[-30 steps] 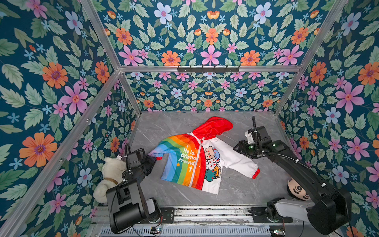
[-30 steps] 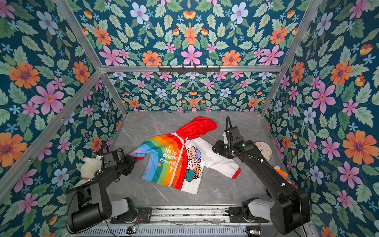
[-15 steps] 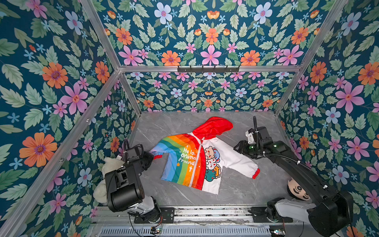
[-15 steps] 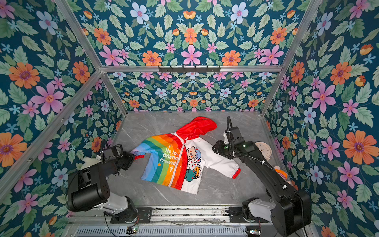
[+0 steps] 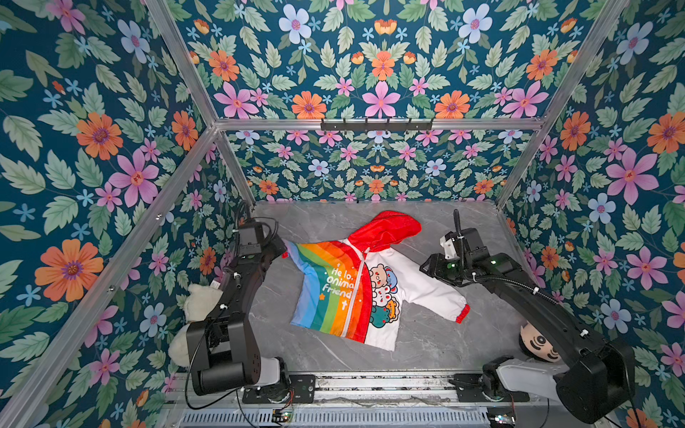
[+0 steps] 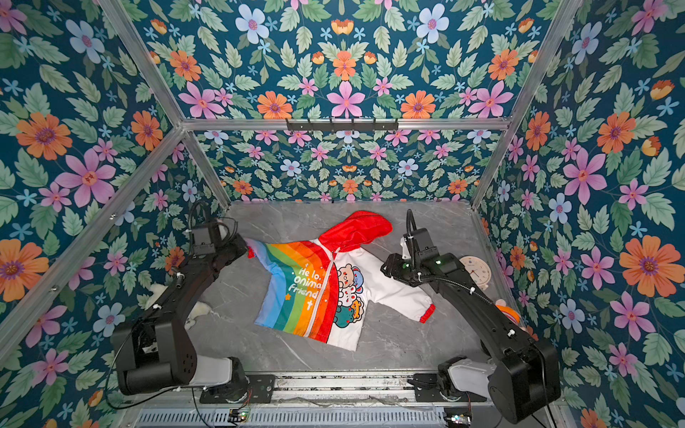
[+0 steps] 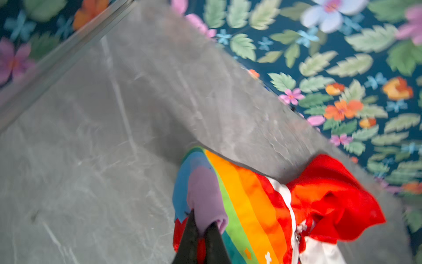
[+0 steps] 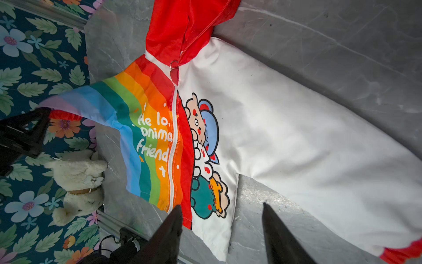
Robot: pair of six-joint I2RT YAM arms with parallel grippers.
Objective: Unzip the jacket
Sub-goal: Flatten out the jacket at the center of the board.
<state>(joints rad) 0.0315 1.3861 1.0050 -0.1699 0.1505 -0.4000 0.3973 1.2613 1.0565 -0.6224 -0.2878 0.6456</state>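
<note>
Jacket [image 5: 356, 281] spread face-up on the table, left gripper [image 7: 201, 230] pinching its rainbow sleeve [image 7: 203, 189].

We see the jacket lying on the grey table [image 5: 426, 341] between the two arms. Its red hood [image 5: 385, 229] points toward the back wall, and its white zipper [image 8: 174, 137] is closed along the front up to the hood. In the left wrist view the fingers [image 7: 214, 242] are pressed together on the lilac end of the rainbow sleeve, just beside the red cuff, and the sleeve is stretched out sideways toward that arm. The right gripper [image 8: 221, 205] hangs over the white side of the jacket, near the white sleeve [image 5: 426, 289], with its prongs spread well apart and nothing held between them. A cream plush toy [image 8: 77, 173] sits beside the left arm.
</note>
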